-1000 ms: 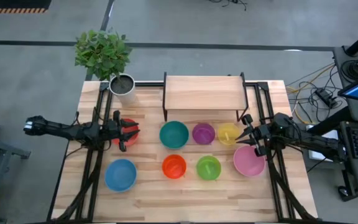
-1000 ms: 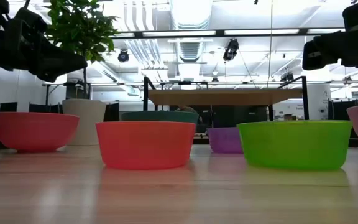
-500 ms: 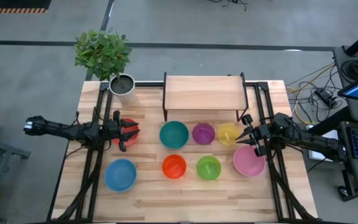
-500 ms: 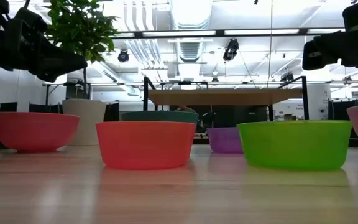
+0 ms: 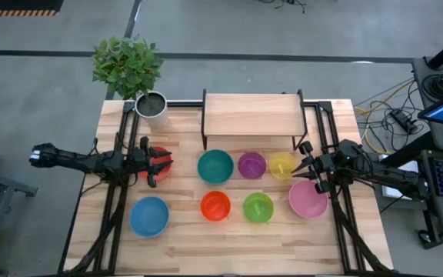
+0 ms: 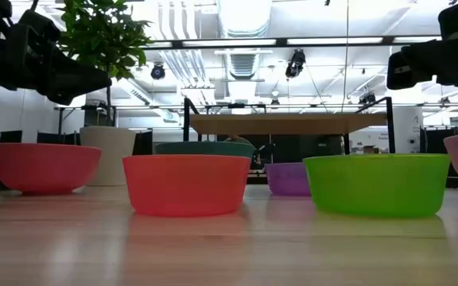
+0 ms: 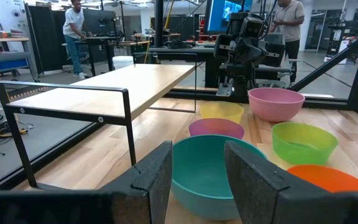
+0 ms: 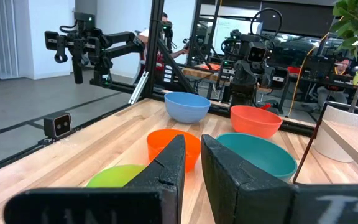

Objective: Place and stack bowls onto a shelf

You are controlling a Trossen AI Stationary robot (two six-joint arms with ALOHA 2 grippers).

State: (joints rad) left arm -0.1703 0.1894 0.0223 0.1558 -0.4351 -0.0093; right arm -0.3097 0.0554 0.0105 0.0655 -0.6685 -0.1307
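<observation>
change: nothing, honestly. Both arms and every bowl sit exactly where they were a second ago, so no progress yet.
shelf (image 5: pixel 251 114): bare, pale flat wood on thin black legs.
bowls: all eight on the table, none stacked. Smooth, round plastic.
left gripper (image 5: pixel 153 164): over the red bowl (image 5: pixel 156 163), fingers parted, holding nothing.
right gripper (image 5: pixel 308 167): between the yellow bowl (image 5: pixel 282 165) and pink bowl (image 5: pixel 308 199), narrow gap, nothing held.
</observation>
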